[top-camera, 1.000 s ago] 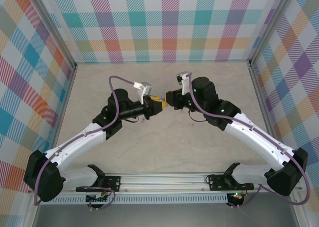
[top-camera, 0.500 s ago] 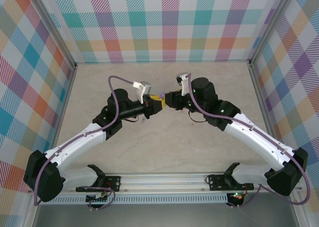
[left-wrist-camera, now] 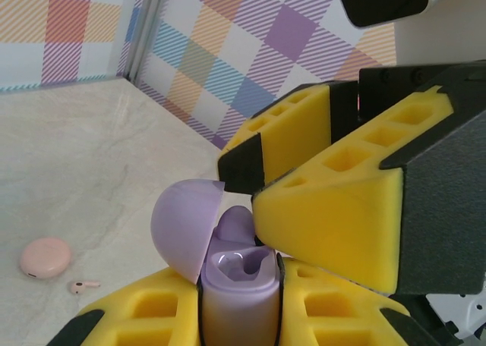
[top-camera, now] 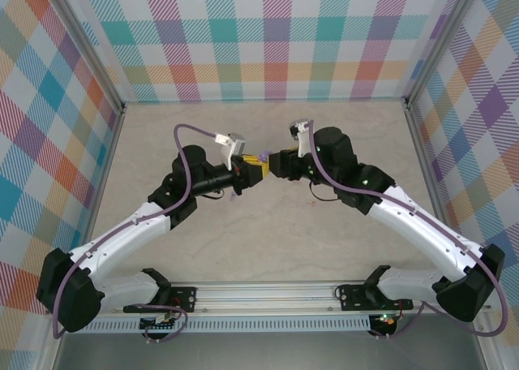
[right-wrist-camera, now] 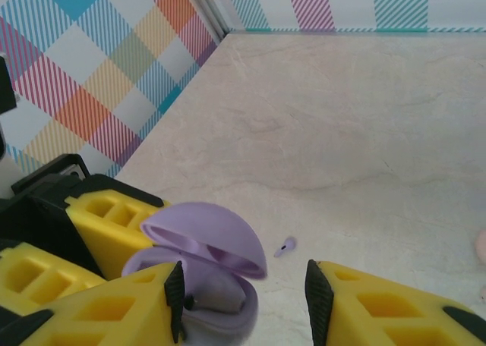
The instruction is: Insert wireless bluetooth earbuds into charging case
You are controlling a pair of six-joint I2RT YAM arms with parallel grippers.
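**Two arms nose to nose over an open purple case**

From above, the left arm (top-camera: 138, 224) and the right arm (top-camera: 413, 224) both reach in from the near corners. Their elbows are swung outward and their forearms angle inward, so the two wrists meet head-on over the middle of the table (top-camera: 268, 248).

The left gripper (left-wrist-camera: 239, 312) is clamped on the purple case (left-wrist-camera: 235, 285). It holds the case upright between its yellow pads, with the lid (left-wrist-camera: 182, 224) tipped back. The right gripper (right-wrist-camera: 243, 304) faces it at close quarters. Its fingers are parted with clear space between them, and it grips nothing that I can make out.

The left wrist camera gives what the overhead view cannot. A purple bud (left-wrist-camera: 234, 221) stands in the mouth of the case, tight against the right gripper's lower finger (whether the two actually touch, I can't tell). Well away on the table, a closed pink case (left-wrist-camera: 45, 256) lies flat with a pink bud (left-wrist-camera: 83, 286) just beside it.

The right wrist camera shows the purple case from the opposite side, with the lid tipped open. Past it a loose purple bud (right-wrist-camera: 285, 246) lies on the bare table, near the case but apart from it and from both grippers.
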